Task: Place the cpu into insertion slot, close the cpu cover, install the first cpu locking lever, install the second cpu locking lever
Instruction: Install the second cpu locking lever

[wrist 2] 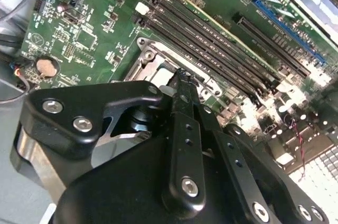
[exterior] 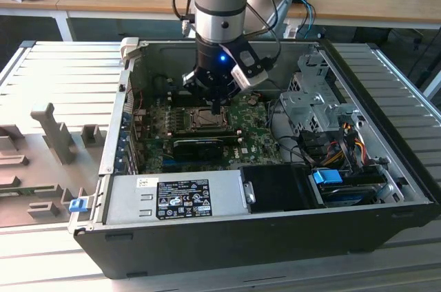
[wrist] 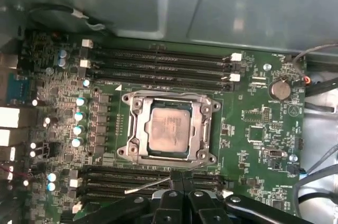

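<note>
Hovering over the motherboard (wrist: pixel 253 129), my gripper (wrist: pixel 177 177) has its fingers pressed together, holding nothing. The cpu (wrist: pixel 169 128) sits in the slot (wrist: pixel 168 129) with the cover (wrist: pixel 203 123) down around it, near the board's middle.

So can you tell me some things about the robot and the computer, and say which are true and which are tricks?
1. The cpu sits in the insertion slot. True.
2. The cpu cover lies flat down around the chip. True.
3. The gripper is holding the chip up in the air. False: the chip lies in the socket, and the gripper's fingers are together with nothing between them.
4. The gripper hangs inside the open computer case above the green board. True.
5. The computer case has its side panel on. False: it is open, with the board and cables showing.
</note>
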`<state>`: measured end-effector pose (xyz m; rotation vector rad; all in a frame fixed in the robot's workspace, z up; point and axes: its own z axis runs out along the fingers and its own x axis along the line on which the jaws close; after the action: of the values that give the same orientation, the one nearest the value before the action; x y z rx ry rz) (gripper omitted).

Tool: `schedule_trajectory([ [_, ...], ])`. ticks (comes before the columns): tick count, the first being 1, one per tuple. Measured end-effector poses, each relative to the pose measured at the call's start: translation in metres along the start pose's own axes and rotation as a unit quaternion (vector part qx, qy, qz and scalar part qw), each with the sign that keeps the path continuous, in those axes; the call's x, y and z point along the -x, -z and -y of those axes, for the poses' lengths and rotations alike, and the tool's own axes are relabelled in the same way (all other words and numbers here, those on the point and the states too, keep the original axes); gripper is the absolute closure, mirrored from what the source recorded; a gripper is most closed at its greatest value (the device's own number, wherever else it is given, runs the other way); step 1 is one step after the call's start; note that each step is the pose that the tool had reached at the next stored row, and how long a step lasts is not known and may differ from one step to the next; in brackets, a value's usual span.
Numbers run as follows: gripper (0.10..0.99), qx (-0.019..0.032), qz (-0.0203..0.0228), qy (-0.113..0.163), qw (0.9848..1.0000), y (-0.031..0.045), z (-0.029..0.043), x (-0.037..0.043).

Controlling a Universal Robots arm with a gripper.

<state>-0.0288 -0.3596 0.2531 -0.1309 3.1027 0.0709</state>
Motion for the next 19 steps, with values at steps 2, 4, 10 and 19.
schedule_trajectory([
  [2,0.980,0.0038,-0.0035,0.000,1.0000,-0.0022,0.0037,-0.0011],
  [4,0.980,0.0069,-0.0107,-0.001,0.9999,-0.0046,0.0059,-0.0015],
  [10,0.980,0.0166,-0.0200,0.007,0.9996,-0.0151,0.0072,-0.0202],
  [19,0.980,0.0310,-0.0195,0.020,0.9991,-0.0324,0.0103,-0.0323],
])
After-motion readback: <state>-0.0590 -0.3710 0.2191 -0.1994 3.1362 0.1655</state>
